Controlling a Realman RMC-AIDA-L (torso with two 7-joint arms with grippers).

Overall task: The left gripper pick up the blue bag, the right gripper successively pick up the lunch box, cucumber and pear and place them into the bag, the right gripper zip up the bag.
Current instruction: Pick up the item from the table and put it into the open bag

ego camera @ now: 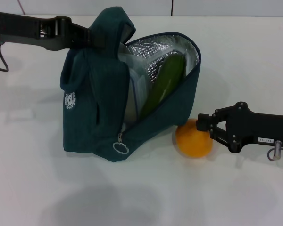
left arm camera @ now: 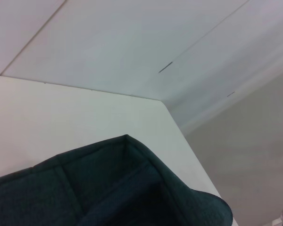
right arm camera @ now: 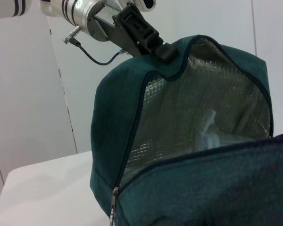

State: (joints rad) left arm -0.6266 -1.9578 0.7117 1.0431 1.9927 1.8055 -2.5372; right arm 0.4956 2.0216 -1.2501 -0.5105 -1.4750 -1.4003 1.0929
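The right end effector [ego camera: 203, 126] hovers low over the counter [ego camera: 254, 61], fingers spread on either side of the orange-coloured pear [ego camera: 194, 138]. Beside the pear stands the blue bag [ego camera: 92, 99], unzipped, with the lunch box [ego camera: 132, 89] and cucumber [ego camera: 165, 82] inside. The left end effector [ego camera: 87, 35] is clenched on the bag's top edge.

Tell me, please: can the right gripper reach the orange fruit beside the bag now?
Probably yes. The right gripper sits right beside the orange fruit on the table, with nothing between; the blue bag stands on the fruit's other side.
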